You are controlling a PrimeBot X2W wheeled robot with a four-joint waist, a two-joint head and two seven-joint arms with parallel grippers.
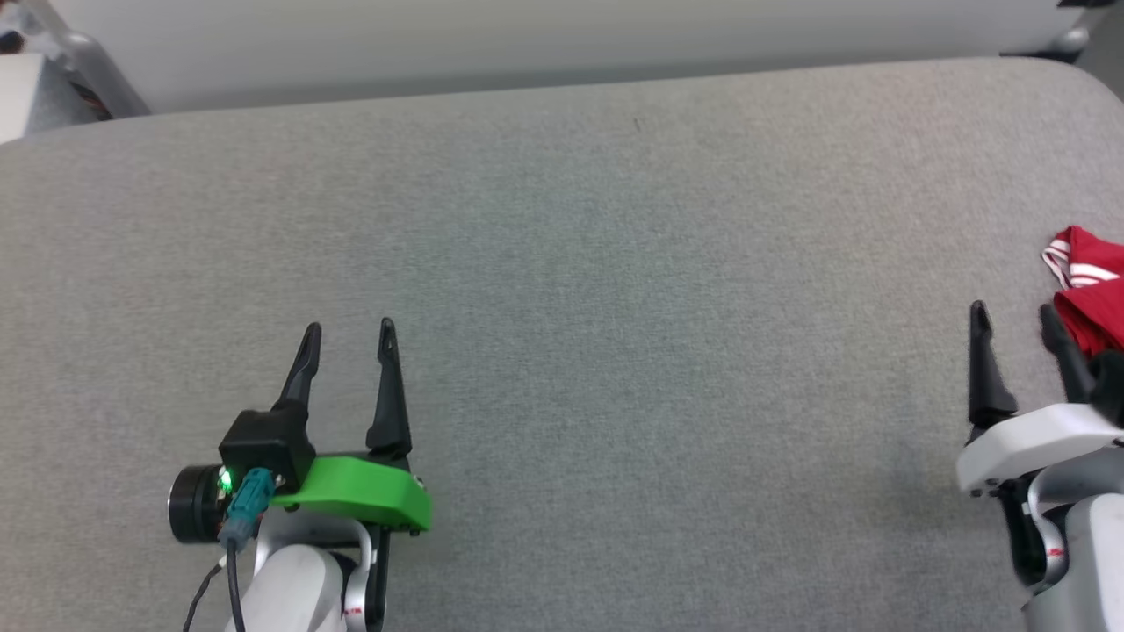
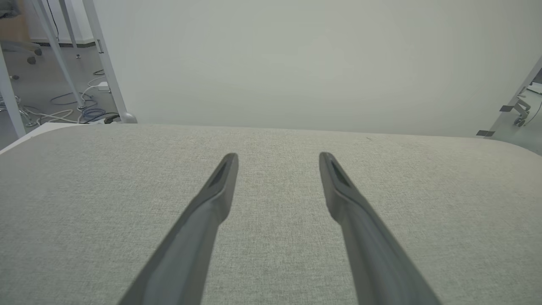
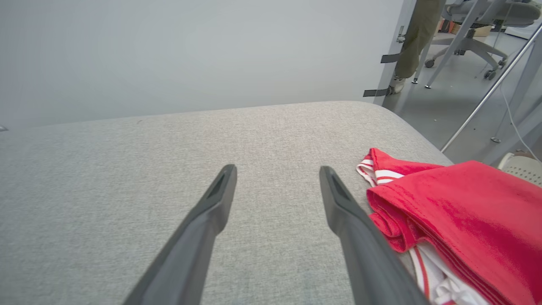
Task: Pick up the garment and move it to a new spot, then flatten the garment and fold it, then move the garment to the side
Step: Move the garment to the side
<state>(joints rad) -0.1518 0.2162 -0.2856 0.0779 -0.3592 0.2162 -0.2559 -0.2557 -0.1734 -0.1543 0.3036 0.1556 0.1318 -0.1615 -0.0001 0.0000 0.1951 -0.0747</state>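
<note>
The garment (image 1: 1089, 285) is a crumpled red shirt with red-and-white stripe trim, lying at the table's right edge and cut off by the head view's border. In the right wrist view the garment (image 3: 457, 212) bunches just right of my right fingers. My right gripper (image 1: 1014, 320) is open and empty, its right finger beside the cloth's edge; whether it touches is unclear. In its own view the right gripper (image 3: 277, 171) frames bare fabric tabletop. My left gripper (image 1: 349, 332) stands open and empty over the table's lower left, far from the garment. The left gripper (image 2: 278, 159) has nothing between its fingers.
The grey fabric-covered table (image 1: 571, 263) spans the head view, with a pale wall panel (image 1: 527, 44) behind its far edge. The table's rounded right corner (image 3: 402, 118) drops to a floor with metal frame legs (image 3: 487, 93), an office chair (image 3: 478, 25) and a person's leg (image 3: 413, 38).
</note>
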